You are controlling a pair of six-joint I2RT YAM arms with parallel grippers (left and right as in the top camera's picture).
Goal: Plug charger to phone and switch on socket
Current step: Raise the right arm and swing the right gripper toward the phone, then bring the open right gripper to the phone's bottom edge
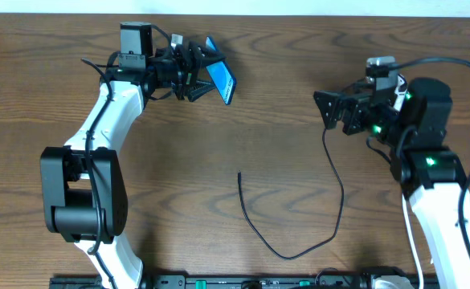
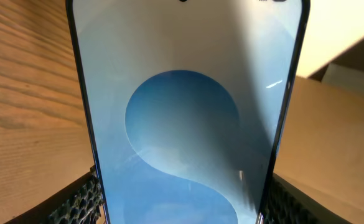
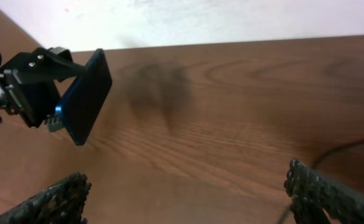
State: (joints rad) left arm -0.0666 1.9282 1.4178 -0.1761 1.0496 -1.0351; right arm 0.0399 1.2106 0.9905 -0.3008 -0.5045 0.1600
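Now, phone (image 1: 221,80): gripped in left jaws, raised.
Right jaws: wide, empty.
Charger (image 1: 286,257): pinch near tip, align squarely.

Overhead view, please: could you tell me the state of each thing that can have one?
phone: screen lit, held off the table by the left hand
charger: loose on the table, tip free, not in the phone
left hand: closed on the phone
right hand: open, empty

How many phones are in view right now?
1: the phone is clamped in the left gripper, held up over the far side of the table. No other shows.
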